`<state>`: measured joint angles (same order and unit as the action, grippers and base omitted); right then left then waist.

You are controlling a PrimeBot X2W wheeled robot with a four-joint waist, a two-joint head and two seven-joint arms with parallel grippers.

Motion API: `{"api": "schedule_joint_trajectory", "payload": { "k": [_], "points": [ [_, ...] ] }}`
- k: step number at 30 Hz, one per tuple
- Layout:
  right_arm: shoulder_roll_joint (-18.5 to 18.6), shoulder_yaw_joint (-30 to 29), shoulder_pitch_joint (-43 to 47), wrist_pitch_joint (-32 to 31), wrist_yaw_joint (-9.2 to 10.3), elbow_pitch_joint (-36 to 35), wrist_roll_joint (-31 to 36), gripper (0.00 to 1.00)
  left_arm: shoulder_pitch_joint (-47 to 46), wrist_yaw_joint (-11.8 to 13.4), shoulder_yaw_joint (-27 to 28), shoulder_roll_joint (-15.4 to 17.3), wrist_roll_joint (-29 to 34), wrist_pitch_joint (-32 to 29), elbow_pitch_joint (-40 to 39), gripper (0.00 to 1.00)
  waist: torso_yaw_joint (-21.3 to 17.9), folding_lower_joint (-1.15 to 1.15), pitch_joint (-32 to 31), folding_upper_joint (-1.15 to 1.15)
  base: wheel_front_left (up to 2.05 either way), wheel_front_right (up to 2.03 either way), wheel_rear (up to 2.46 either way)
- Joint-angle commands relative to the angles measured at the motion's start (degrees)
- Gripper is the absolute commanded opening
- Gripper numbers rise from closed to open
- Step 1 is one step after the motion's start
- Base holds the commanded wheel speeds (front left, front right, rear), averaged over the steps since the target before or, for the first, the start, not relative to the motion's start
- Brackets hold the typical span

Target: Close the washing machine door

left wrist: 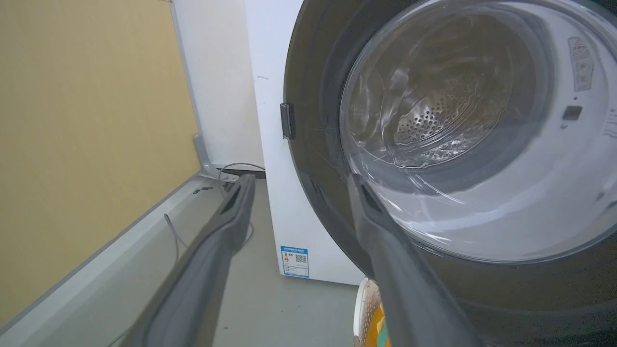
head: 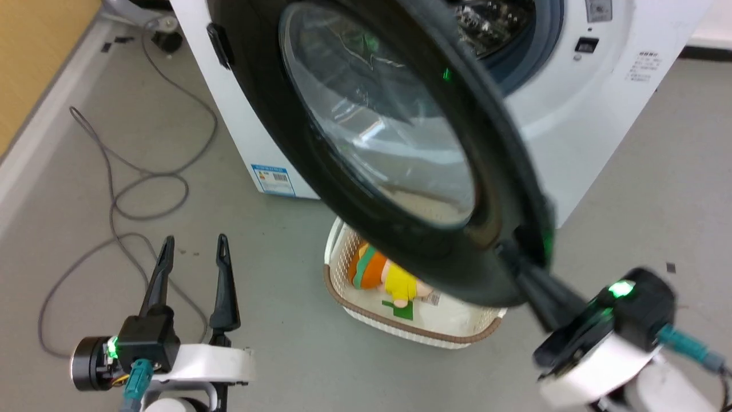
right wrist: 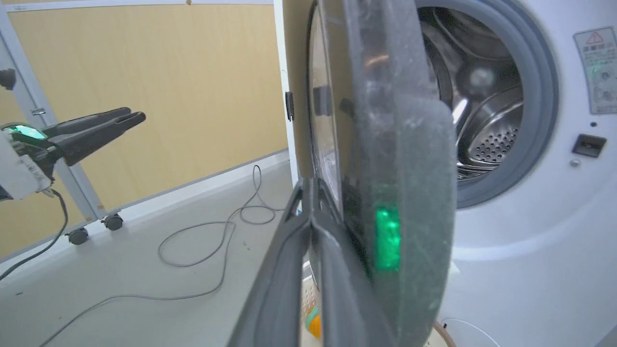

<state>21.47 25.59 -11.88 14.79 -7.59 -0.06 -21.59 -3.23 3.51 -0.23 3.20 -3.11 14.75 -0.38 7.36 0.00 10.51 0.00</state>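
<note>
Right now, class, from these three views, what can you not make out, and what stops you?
Head view: the washing machine door covers much of the basket and the toy in it.
Head view: the top edge cuts off the washing machine partway up its drum.
Left wrist view: the blue sticker has print too small to read.
Head view: the right gripper is blurred, so door contact is unclear.

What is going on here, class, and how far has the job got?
The robot's right hand, closed, touches the washing machine door at its free edge. The door stands partly open, the drum showing behind it. The left hand hangs open over the floor, touching nothing.
</note>
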Motion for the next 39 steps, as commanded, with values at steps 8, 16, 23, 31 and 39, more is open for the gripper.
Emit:
{"api": "schedule_joint_trajectory", "payload": {
  "k": [8,16,23,31,39],
  "points": [
    [-0.1,-7.6,-8.3,0.2,0.10,7.2,1.8,0.00,-3.7,0.2,-1.6,-0.2,0.0,0.2,-0.7,1.00,0.1,0.00,4.7,0.00,0.00,0.00,0.00],
    [0.5,-12.2,-19.0,0.2,0.10,16.3,2.5,0.00,-6.8,0.7,-3.2,-0.3,-0.2,0.2,-1.4,1.00,1.2,0.00,9.3,0.00,0.00,0.00,0.00],
    [1.6,-15.3,-28.9,0.2,0.10,24.8,4.1,0.00,-9.0,1.3,-4.3,-0.3,-0.8,0.2,-1.7,1.00,1.9,0.00,13.1,0.00,0.00,0.00,0.00],
    [1.8,-17.1,-39.0,0.2,0.10,33.5,6.6,0.00,-10.3,2.1,-5.4,-0.3,-1.6,0.2,-1.8,1.00,2.4,0.00,15.5,0.00,0.00,0.00,0.00],
    [0.7,-21.2,-46.3,0.2,0.10,42.0,11.1,0.00,-10.7,2.7,-6.1,-0.3,-2.2,0.2,-1.9,1.00,3.1,0.00,16.0,0.00,0.00,0.00,0.00]
  ]
}}
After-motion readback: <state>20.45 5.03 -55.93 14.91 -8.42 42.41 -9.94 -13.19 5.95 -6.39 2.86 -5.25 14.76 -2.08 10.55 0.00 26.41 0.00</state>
